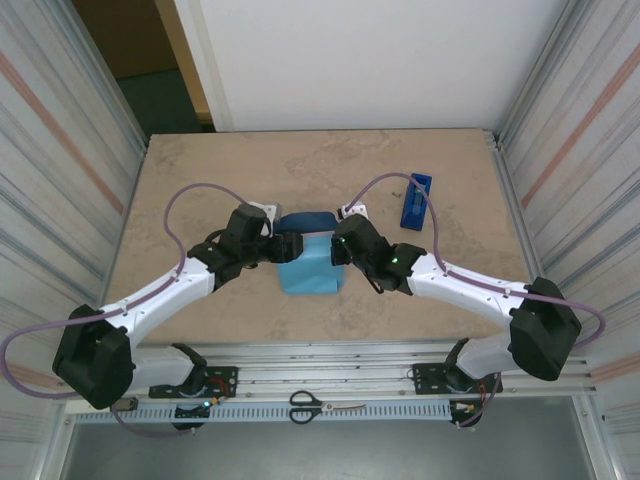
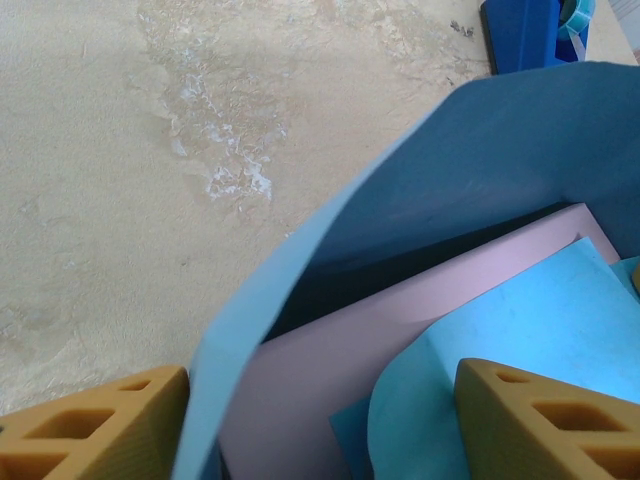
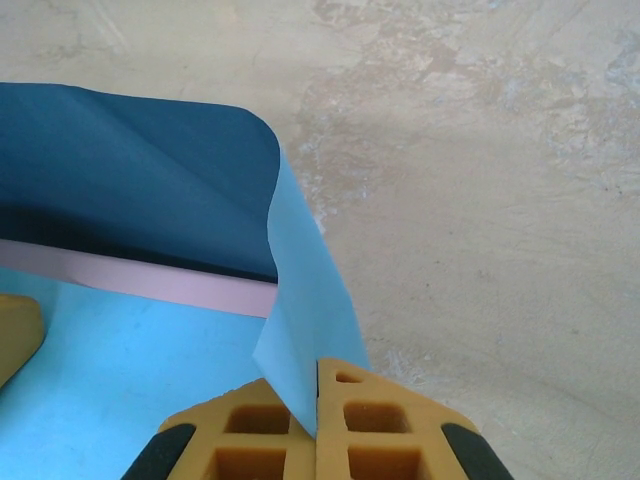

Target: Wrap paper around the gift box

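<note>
Mottled beige table [image 1: 200,180], left gripper [image 2: 320,372] spread over pink gift box [image 2: 420,300], right gripper [image 3: 316,378] pinching thin paper [image 3: 305,300]

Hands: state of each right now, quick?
Left hand: open, fingers wide apart, with the paper and gift box between them.
Right hand: closed, pinching an edge of the paper.

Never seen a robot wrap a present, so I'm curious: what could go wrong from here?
The right gripper pinches just a thin edge of the paper; a tug could tear it or let it slip. The left gripper is open, so the raised flap beside the gift box looks unheld and may spring back. The tape dispenser sits apart, so fetching tape probably means letting go.
</note>
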